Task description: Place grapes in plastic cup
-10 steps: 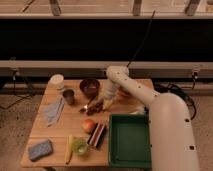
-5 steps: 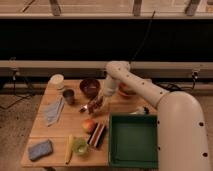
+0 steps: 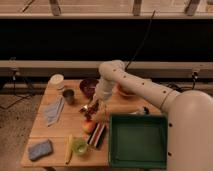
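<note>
Plainly the largest thing before us is the white arm (image 3: 150, 95), which fills our right side, arches over the far edge of the desk (image 3: 52, 134) and bends down so that its claw (image 3: 94, 107) hangs low over the middle of the wooden top. Nearer to us than the claw, and to our right of it, sits a deep green tray (image 3: 137, 142). Beyond the claw, just to our left, we see a dark bowl (image 3: 88, 86). Beyond it to our right, an orange bowl (image 3: 125, 93) shows partly behind the arm. To our left of the claw lies a crumpled grey-blue cloth (image 3: 52, 111), and well in front of that is a blue sponge (image 3: 41, 149). A white round container (image 3: 57, 80) stands off to the claw's back left, with a dark grey cup (image 3: 69, 96) between the two. In front of the claw lie a dark red packet (image 3: 98, 135) and a long yellow item (image 3: 69, 149). Between them stands the plastic cup (image 3: 80, 146), well apart from the claw. An apple (image 3: 89, 126) rests just in front of the claw. The grapes (image 3: 88, 113) show as a dark red cluster right at the claw's tip, just behind the apple. The claw is closed on them.
</note>
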`<control>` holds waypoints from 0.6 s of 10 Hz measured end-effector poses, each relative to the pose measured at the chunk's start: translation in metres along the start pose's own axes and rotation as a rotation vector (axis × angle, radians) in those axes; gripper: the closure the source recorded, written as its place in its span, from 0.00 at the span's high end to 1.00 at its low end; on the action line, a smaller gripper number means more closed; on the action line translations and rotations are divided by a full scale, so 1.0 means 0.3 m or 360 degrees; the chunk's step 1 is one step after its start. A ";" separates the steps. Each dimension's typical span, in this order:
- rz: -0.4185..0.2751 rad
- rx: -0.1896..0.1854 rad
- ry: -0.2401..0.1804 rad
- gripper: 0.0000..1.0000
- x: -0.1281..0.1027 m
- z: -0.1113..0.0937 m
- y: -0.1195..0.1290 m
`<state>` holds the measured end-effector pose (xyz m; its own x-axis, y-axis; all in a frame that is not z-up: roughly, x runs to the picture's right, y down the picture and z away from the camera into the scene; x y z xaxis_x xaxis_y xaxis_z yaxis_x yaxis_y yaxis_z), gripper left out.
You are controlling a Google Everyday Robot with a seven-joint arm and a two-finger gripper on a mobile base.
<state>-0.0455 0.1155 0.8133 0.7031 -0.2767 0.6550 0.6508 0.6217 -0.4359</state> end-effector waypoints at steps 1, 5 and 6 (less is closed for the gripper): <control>-0.0041 -0.0018 0.0011 0.00 -0.038 0.004 0.014; -0.0165 -0.0036 0.0057 0.00 -0.141 -0.044 0.047; -0.0192 -0.0030 0.0068 0.00 -0.163 -0.070 0.053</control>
<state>-0.0635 0.1236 0.7615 0.6308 -0.3800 0.6766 0.7363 0.5682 -0.3674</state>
